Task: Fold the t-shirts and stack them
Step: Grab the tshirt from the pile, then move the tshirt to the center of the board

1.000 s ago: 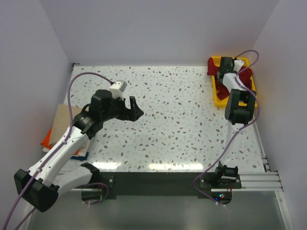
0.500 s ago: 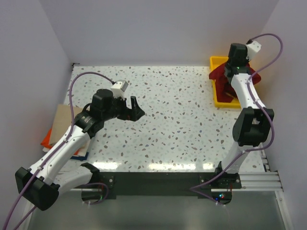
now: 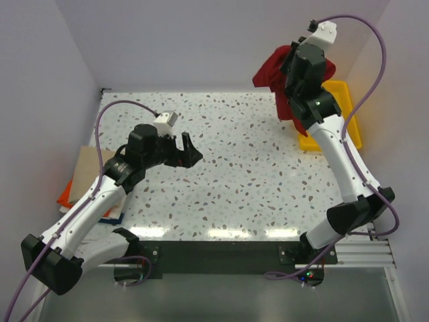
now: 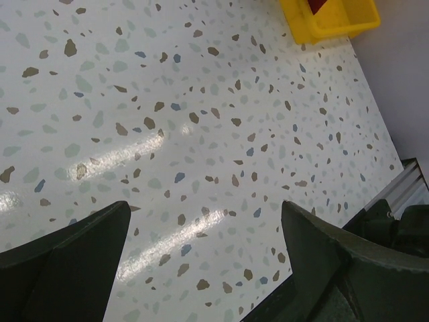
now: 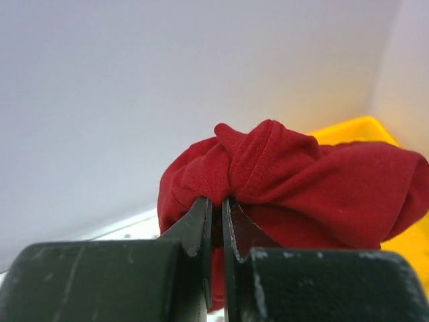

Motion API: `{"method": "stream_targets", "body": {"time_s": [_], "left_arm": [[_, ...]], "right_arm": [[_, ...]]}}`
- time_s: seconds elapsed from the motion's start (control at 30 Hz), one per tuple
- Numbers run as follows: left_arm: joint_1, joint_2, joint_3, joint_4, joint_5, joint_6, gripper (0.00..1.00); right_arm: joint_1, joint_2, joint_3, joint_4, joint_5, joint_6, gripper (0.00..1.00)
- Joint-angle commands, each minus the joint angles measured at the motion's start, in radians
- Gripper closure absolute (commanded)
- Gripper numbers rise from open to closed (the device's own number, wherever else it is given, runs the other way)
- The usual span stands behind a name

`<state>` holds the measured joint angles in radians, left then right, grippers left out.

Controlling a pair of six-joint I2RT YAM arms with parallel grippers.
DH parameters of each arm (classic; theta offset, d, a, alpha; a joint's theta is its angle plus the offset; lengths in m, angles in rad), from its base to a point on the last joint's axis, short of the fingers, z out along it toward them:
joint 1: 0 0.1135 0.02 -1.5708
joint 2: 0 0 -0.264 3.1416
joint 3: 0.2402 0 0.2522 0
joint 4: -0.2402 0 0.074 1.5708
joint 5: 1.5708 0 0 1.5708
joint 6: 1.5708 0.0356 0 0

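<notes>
- Nearest me, at the left edge of the table [image 3: 248, 154], a folded tan shirt [image 3: 86, 168] and an orange one [image 3: 65, 196] lay partly hidden under my left arm. I took that for the stack.
- The left gripper [image 3: 188, 153] hovered over bare table with its fingers wide apart and nothing between them. Its wrist view showed mostly speckled surface.
- Farther off on the right, the yellow tray [image 3: 347, 87] sat by the wall, and I could not tell what was in it.
- Farthest, the right gripper [image 5: 216, 204] was pinched tight on a bunched fold of the dark red t-shirt [image 3: 271, 67], which hung in the air near the tray's far corner.
- I judged the cloth light, limp and far from fragile. It drooped in a crumpled wad below the pinch, so it would not open flat by itself.
- The hold was on a gathered knot, which was fine for carrying but poor for spreading.
- For folding, I reckoned the better grips were the two shoulder seams or hem corners, one per gripper. I could see neither in the bundle.
</notes>
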<state>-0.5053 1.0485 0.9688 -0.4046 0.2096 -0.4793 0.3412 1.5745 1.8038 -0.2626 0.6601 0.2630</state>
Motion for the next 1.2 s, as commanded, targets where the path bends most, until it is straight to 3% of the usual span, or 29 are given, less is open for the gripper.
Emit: {"method": "stream_targets", "body": {"time_s": [0.0,0.17,0.27,0.3,0.33,0.43,0.5,0.63,0.83,1.0,1.17], "left_arm": [[-0.001,-0.019,0.033,0.061,-0.019,-0.027,0.00],[-0.001,-0.021,0.030,0.079,-0.038,-0.050,0.00],[-0.001,-0.005,0.028,0.089,-0.052,-0.064,0.00],[-0.001,0.005,0.024,0.096,-0.052,-0.067,0.00],[-0.001,0.011,0.022,0.096,-0.052,-0.076,0.00],[-0.001,0.039,0.001,0.102,-0.059,-0.091,0.00],[-0.002,0.060,-0.028,0.101,-0.075,-0.102,0.00],[-0.007,0.081,-0.114,0.093,-0.104,-0.127,0.03],[-0.032,0.068,-0.330,0.139,-0.207,-0.199,0.14],[-0.050,0.151,-0.394,0.239,-0.200,-0.223,0.18],[-0.087,0.220,-0.364,0.280,-0.207,-0.223,0.18]], "right_arm": [[0.082,-0.085,0.136,0.065,-0.033,-0.042,1.00],[0.114,-0.094,0.178,-0.016,-0.170,0.065,1.00],[0.116,-0.042,0.172,-0.092,-0.178,0.099,0.74],[0.114,0.002,0.157,-0.110,-0.183,0.102,0.47],[0.113,0.028,0.148,-0.122,-0.185,0.107,0.38],[0.101,0.110,0.105,-0.200,-0.200,0.128,0.16],[0.059,0.134,0.036,-0.214,-0.267,0.154,0.08],[0.016,0.092,-0.199,-0.160,-0.393,0.238,0.09],[0.035,-0.065,-0.659,0.041,-0.471,0.298,0.23],[0.053,-0.129,-0.894,0.075,-0.427,0.312,0.25],[0.053,-0.202,-1.000,0.056,-0.294,0.321,0.26]]}}
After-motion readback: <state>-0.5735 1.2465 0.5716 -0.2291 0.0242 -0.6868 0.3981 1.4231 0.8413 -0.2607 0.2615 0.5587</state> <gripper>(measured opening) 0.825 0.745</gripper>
